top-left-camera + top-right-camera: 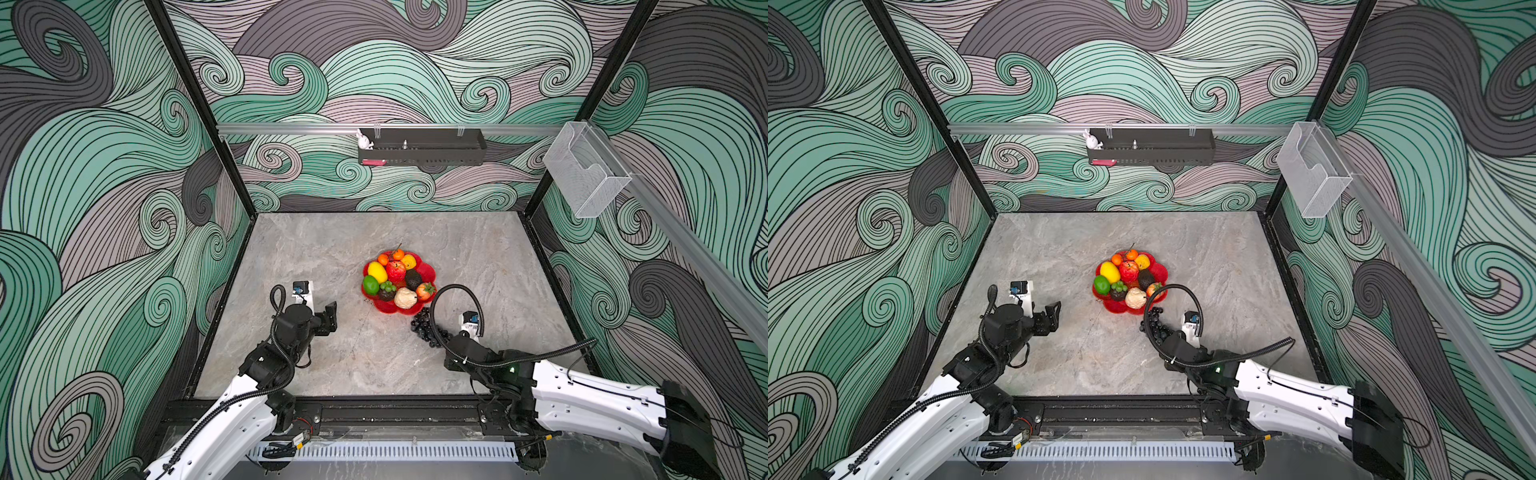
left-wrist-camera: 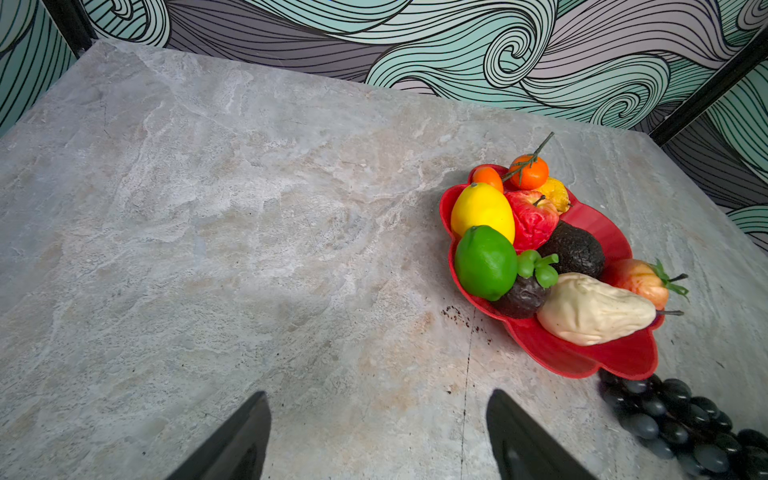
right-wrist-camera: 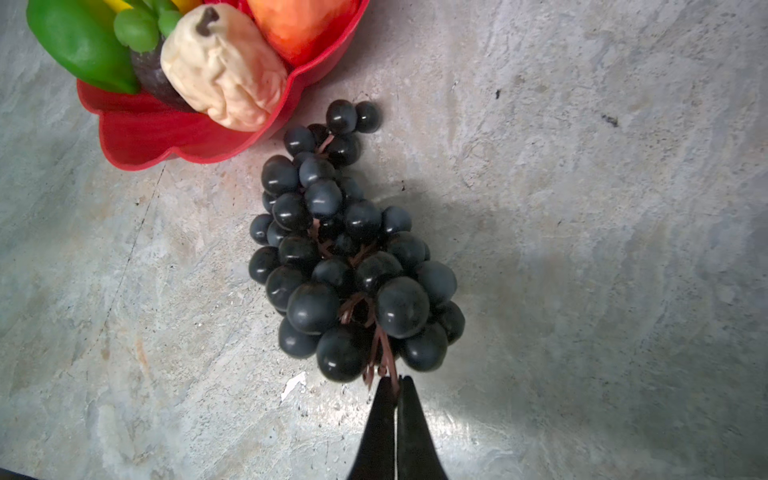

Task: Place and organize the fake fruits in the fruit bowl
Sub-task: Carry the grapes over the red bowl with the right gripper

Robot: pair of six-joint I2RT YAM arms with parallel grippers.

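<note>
The red flower-shaped fruit bowl [image 1: 429, 271] [image 1: 1161, 272] stands mid-table. It holds a lemon [image 1: 377, 272], a lime [image 1: 370, 285], an apple [image 1: 395, 271], an avocado [image 1: 413, 279], a cream lumpy fruit [image 1: 405, 298], an orange-red fruit with green leaves and small oranges [image 1: 398, 254]. A dark grape bunch [image 1: 424, 326] [image 3: 345, 257] lies outside, against the bowl's near rim [image 3: 137, 137]. My right gripper [image 3: 397, 380] is shut on the bunch's brown stem. My left gripper [image 1: 331, 318] [image 2: 378, 395] is open over bare table left of the bowl, holding nothing.
A black wall tray [image 1: 422, 147] with a white rabbit figure [image 1: 364, 140] hangs on the back rail. A white mesh holder [image 1: 586, 174] hangs on the right rail. Patterned walls enclose the grey marble table [image 1: 316, 257] on three sides.
</note>
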